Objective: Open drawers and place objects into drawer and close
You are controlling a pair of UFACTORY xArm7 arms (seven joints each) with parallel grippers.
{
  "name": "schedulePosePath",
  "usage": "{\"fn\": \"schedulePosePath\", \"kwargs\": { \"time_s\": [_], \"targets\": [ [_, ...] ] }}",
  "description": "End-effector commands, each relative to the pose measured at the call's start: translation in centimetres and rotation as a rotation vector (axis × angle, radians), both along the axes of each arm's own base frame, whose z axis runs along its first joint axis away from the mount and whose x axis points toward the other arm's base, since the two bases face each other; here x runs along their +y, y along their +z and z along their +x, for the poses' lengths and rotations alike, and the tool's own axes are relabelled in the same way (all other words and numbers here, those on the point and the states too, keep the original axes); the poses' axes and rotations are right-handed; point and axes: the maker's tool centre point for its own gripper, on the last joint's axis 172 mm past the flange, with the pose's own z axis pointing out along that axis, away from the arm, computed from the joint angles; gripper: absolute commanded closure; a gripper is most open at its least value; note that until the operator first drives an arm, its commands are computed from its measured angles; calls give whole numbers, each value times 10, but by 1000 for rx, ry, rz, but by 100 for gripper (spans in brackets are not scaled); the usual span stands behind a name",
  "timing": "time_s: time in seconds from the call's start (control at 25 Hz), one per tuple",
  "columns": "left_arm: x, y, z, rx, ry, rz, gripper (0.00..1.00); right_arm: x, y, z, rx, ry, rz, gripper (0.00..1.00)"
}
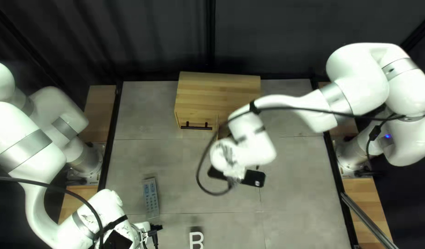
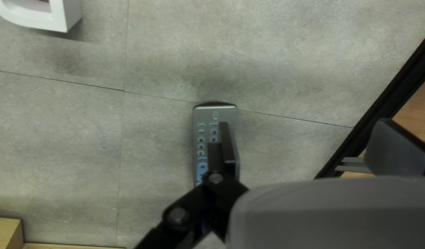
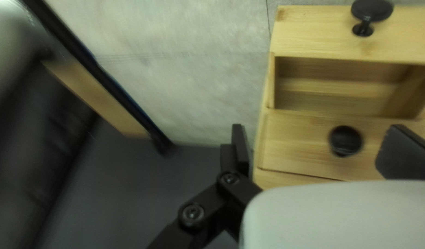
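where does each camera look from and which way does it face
Top left view: above the table's near edge, slanting down toward the wooden cabinet; left arm and right arm show.
Left wrist view: on that wrist, looking along the open left gripper at the remote control.
Right wrist view: on that wrist, along the open right gripper toward the cabinet's pulled-out drawer.
Shared: top left and left wrist, remote control; top left and right wrist, cabinet.

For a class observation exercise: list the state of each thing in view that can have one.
Left gripper, open
Right gripper, open
Farther knobbed drawer, pulled out
Knobbed drawer nearer the right gripper, apparently shut
Bar-handled cabinet front, shut
Remote control, buttons up
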Motion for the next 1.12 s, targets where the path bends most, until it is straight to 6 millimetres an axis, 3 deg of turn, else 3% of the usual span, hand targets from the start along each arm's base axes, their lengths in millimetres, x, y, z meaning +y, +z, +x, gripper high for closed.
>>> {"fn": "schedulePosePath", "kwargs": {
  "time_s": [0.04, 0.32, 0.52, 0.64, 1.12],
  "targets": [
    [0, 0, 0, 0, 0, 0, 0, 7, -7, -2, -104, -311, -13, 0],
    [0, 0, 0, 0, 0, 0, 0, 27, 0, -6, -343, -445, -145, 0],
    [0, 0, 0, 0, 0, 0, 0, 34, -10, 20, -446, -479, -156, 0],
    [0, 0, 0, 0, 0, 0, 0, 42, -19, 35, -442, -375, -161, 0],
    [0, 0, 0, 0, 0, 0, 0, 38, -19, 37, -453, -360, -177, 0]
  ]
}}
